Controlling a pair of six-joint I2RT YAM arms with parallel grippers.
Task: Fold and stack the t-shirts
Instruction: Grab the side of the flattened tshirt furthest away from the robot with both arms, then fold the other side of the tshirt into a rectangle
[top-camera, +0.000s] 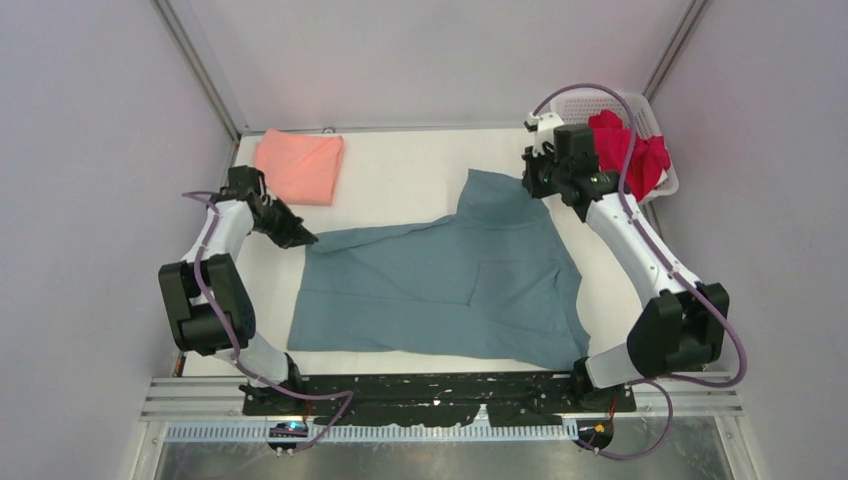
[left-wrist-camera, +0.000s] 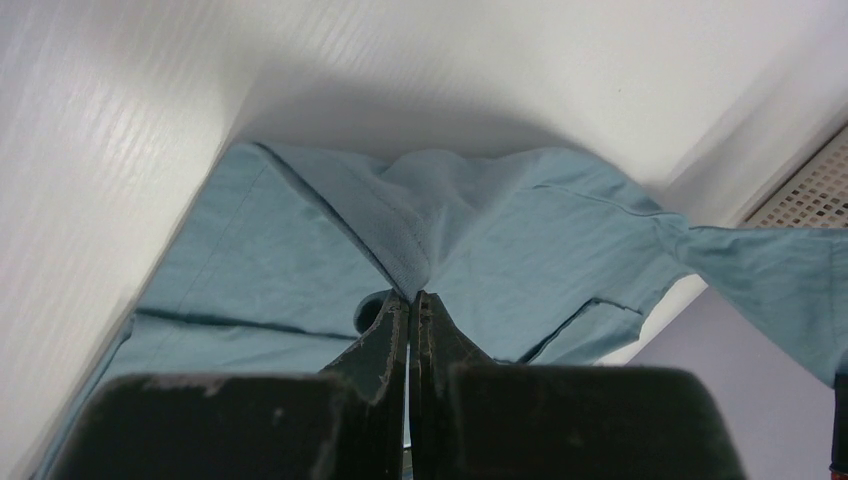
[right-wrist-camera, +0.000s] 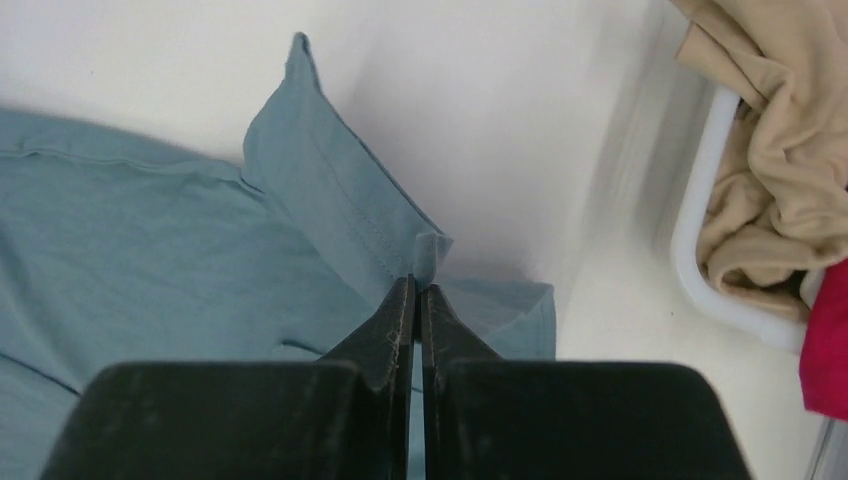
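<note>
We see the blue shirt spread on the table, its long axis running left to right between our two arms and its body lying nearward of both grippers. The left gripper is clamped tight on the far left corner. The right gripper is pinched on a fold at the far right corner, near the basket. Each arm has its own end, so we judge the fold depends on carrying this far edge nearward together.
</note>
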